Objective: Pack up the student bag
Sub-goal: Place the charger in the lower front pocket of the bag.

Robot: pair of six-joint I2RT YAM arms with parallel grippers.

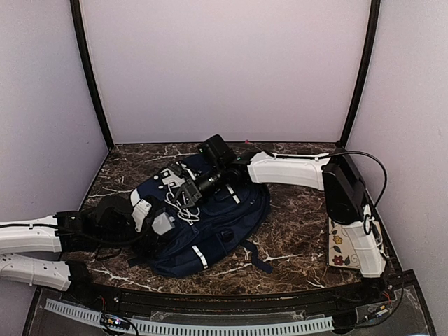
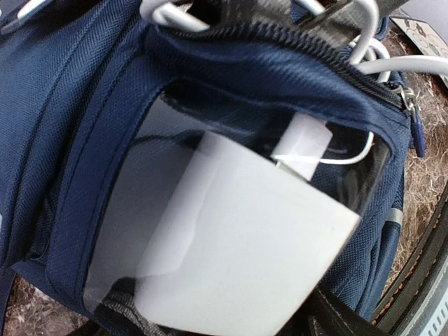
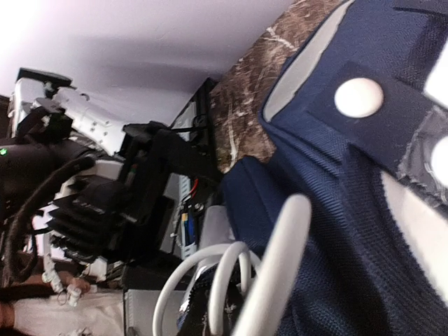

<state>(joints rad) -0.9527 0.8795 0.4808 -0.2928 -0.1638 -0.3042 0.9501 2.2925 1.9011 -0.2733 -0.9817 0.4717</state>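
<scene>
no legible writing

no word, brand or number can be read in any view. the student bag (image 1: 217, 234) shows white stripes and a grey patch without lettering. the flowered panel (image 1: 339, 249) by the right arm bears blossoms only. a pale printed card (image 2: 423, 31) is too blurred to read.

Navy student bag (image 1: 224, 224) lies flat on the table (image 1: 301, 238) — front pocket unzipped.
</scene>
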